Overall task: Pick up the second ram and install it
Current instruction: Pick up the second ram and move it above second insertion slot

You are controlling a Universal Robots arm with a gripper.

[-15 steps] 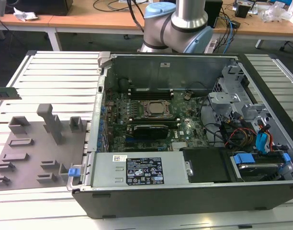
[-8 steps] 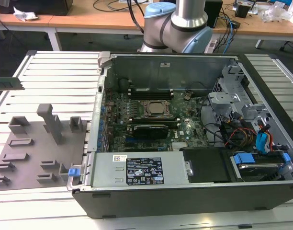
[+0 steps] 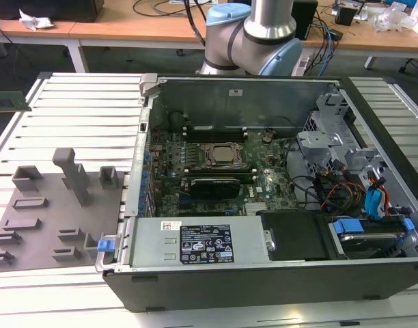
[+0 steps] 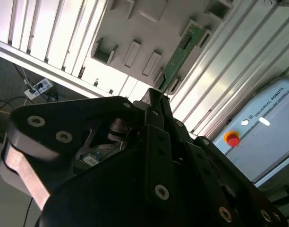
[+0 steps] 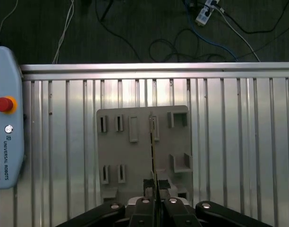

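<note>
Step in hand, as I read it: pick is done, install not started. You're carrying. The gripper (image 5: 154,193) is clamped on the second ram (image 4: 182,52). In the first wrist view the strip is edge-on, poking out past the fingertips. It hangs over the grey fixture plate (image 5: 140,161) and looks lifted clear of it.

What the install calls for, IMO: the ram's long edge parallel to a free memory slot, square to the board, pressed straight in w/ no tilt. Can't tell from these views which slots are free, so check before you commit.

Surface, from the exterior view's left to its right:
- A green strip (image 3: 7,101) hangs above the table; it's the ram in your gripper.
- The ribbed aluminium table (image 3: 86,109) carries the fixture plate.
- Just beside the plate is the open PC case (image 3: 263,283).
- Inside are the motherboard (image 3: 257,188) w/ the processor socket (image 3: 220,154) mid-board and a wide black block (image 3: 212,186) just beside it.
- Further right are the drive bays (image 3: 352,229) and loose cabling, a snag risk on the way in.

Room: wooden benches (image 3: 127,27) stand behind the arm. A teach pendant (image 5: 7,137) lies on the table edge, and cables (image 5: 182,38) trail on the dark floor.
</note>
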